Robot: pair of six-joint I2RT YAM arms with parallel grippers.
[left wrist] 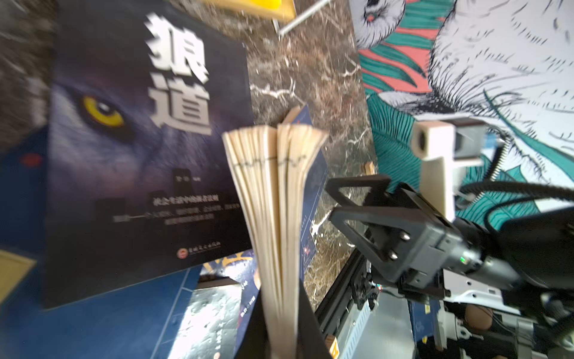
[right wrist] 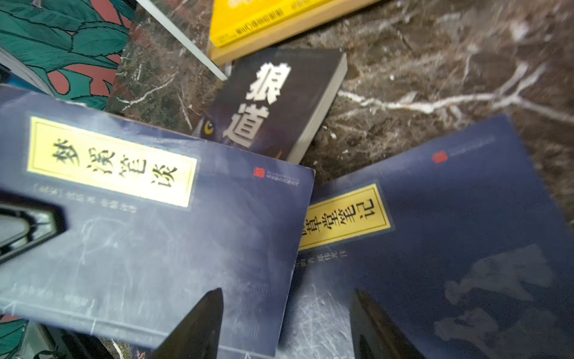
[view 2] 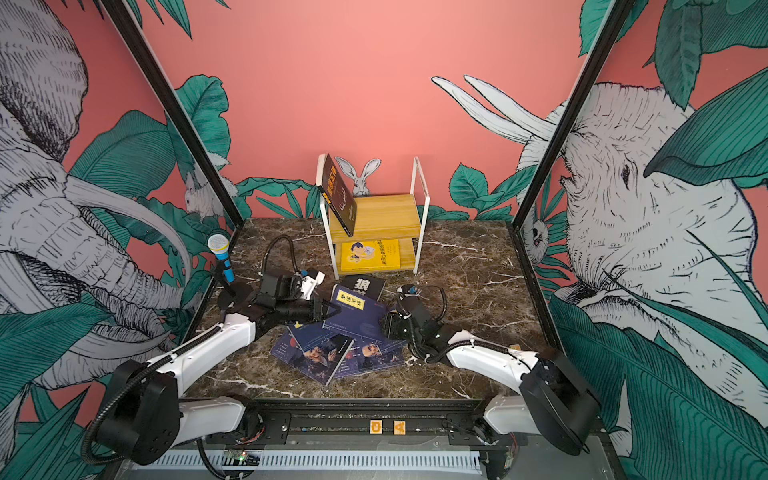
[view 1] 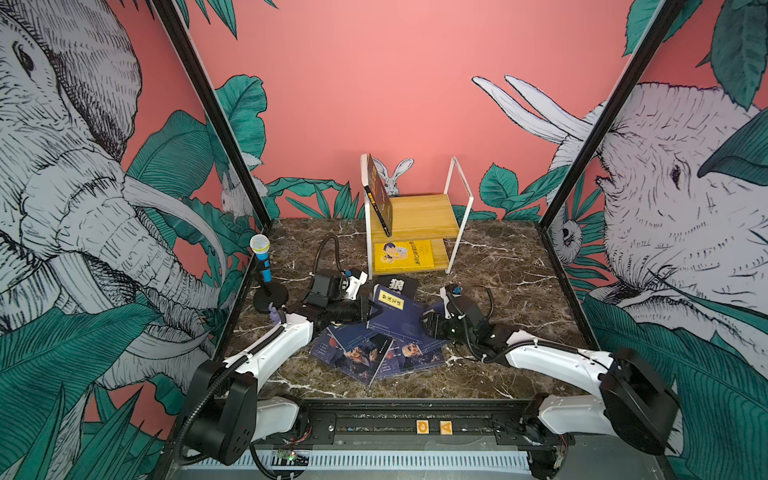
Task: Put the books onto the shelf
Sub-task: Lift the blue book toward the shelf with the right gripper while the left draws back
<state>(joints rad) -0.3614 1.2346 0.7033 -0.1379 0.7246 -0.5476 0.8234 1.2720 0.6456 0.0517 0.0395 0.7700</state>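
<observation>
Firmly left claw (left wrist: 282,290) pinches a navy book (left wrist: 273,186); right claw (right wrist: 287,295) gapes.

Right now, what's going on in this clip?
The left tool is shut on the page edge of a navy book with a yellow label, holding it tilted up. The right tool hangs open over the other navy books beside it. The black wolf book lies on the table before the shelf, which holds only a dark brown book leaning on top and a yellow book below.
</observation>
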